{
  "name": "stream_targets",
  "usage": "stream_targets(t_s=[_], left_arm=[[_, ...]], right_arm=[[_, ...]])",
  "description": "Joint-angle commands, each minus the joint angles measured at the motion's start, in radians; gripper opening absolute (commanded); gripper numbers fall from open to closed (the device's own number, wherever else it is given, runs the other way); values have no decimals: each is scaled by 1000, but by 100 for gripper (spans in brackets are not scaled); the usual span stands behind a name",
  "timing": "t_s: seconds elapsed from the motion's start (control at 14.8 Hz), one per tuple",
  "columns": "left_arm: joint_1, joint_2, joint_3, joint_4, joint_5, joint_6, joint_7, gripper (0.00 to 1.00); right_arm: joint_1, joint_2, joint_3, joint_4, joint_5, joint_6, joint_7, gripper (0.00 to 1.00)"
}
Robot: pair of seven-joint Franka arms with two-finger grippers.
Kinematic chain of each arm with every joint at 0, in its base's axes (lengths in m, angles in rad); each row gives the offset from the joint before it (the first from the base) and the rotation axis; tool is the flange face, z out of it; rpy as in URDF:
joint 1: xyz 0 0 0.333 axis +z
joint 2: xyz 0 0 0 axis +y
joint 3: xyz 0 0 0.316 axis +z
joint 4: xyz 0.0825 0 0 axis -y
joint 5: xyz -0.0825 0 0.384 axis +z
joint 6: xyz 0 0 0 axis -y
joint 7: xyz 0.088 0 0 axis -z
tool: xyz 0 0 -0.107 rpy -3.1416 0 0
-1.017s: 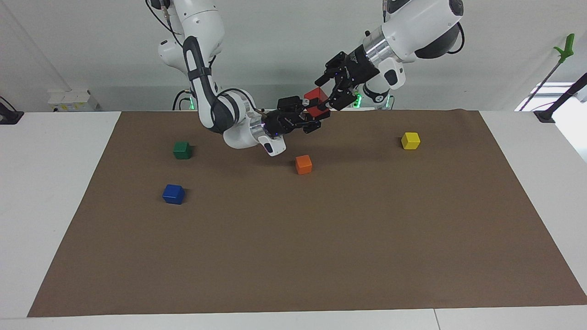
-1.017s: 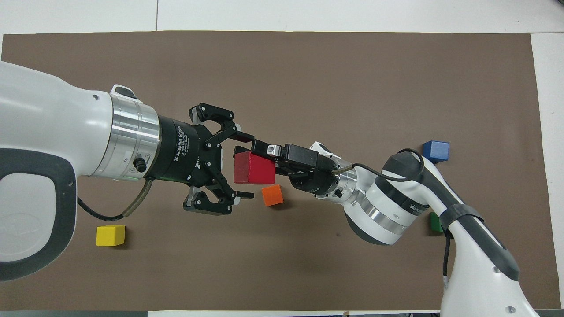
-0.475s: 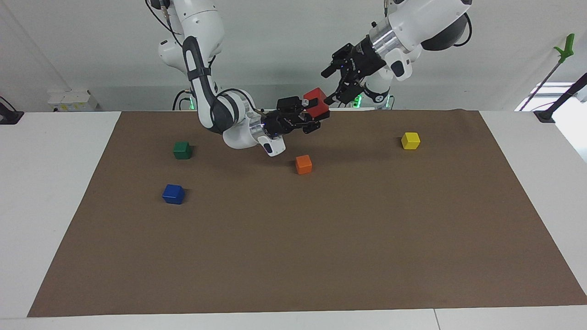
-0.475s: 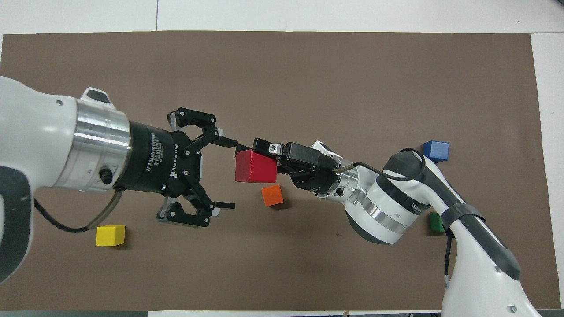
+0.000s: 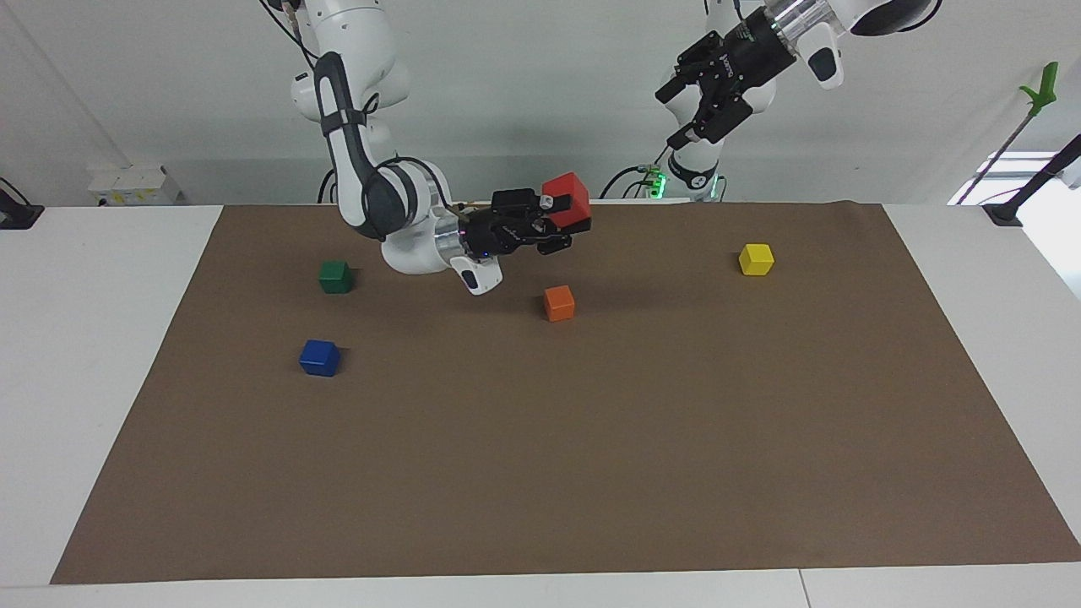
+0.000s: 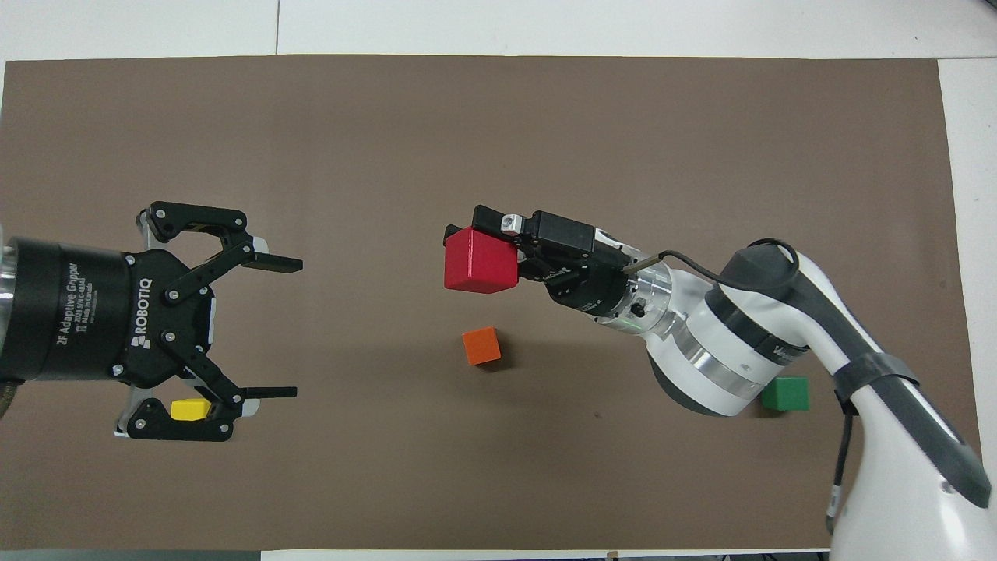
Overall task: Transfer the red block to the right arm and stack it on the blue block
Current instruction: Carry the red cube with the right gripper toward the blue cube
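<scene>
Two grippers are raised — the right gripper (image 5: pixel 564 221) grasps the red block (image 5: pixel 567 199) above the brown mat (image 5: pixel 591 439), the left gripper (image 5: pixel 694 111) hangs released, the blue block (image 5: pixel 320 357) lies near the green block (image 5: pixel 335 276).

A plain pale grey wall (image 5: pixel 524 93) fills the top of the frame. Below it a white table (image 5: pixel 93 338) carries a wide brown mat (image 5: pixel 557 439). At the upper left a white socket box (image 5: pixel 135 184) sits against the wall. At the right edge bright daylight falls through a window (image 5: pixel 1026 173).
</scene>
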Motion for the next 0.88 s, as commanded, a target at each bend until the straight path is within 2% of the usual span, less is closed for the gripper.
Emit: stream_targets(t_s=[0.0, 0.07, 0.2, 0.34, 0.47, 0.68, 0.81], left_arm=[[7, -11, 18, -10, 14, -17, 30, 100], [8, -14, 19, -6, 38, -17, 48, 100], [1, -16, 10, 28, 194, -18, 114, 100], [1, -16, 16, 31, 287, -37, 262, 100], [23, -19, 39, 29, 313, -87, 507, 100], [45, -33, 67, 22, 506, -110, 891, 100], [48, -42, 75, 10, 627, -110, 1126, 100]], right_arm=[[-53, -126, 6, -8, -135, 114, 152, 0], [-67, -145, 5, -7, -169, 120, 189, 0], [-96, -177, 3, -1, -285, 157, 260, 0], [-119, -209, 2, 15, -430, 192, 353, 0], [-150, -238, 2, 53, -601, 211, 488, 0], [-198, -267, 2, 155, -899, 197, 706, 0], [-207, -284, 2, 191, -1071, 177, 788, 0]])
